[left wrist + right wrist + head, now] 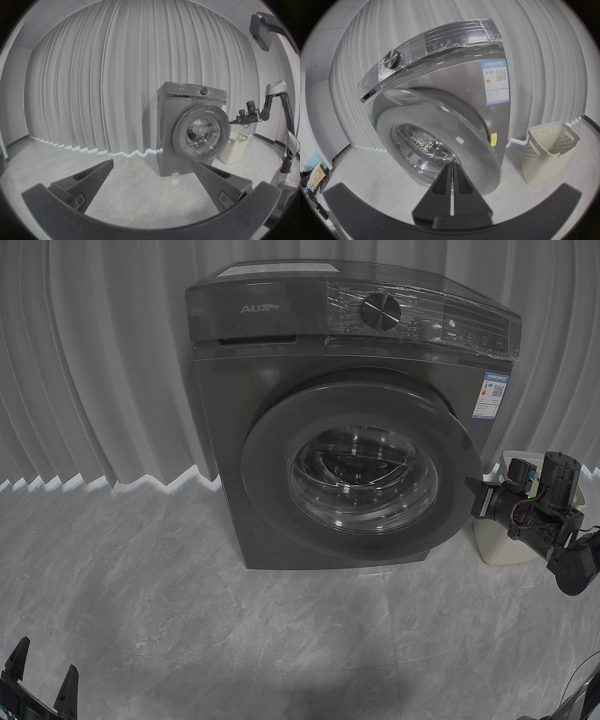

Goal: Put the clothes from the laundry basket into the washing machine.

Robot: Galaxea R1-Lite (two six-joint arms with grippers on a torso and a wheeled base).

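Washing machine on a tiled floor, laundry basket standing just beside it, right hand, pinched together, at the rim of the machine's round door on the basket side, left hand, spread apart, low and well in front of the machine.

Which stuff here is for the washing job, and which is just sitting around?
For the job:
washing machine
its door
laundry basket
right gripper, shut, at the door's edge
left gripper, open, held low

Just there:
curtains
floor
sticker on the machine
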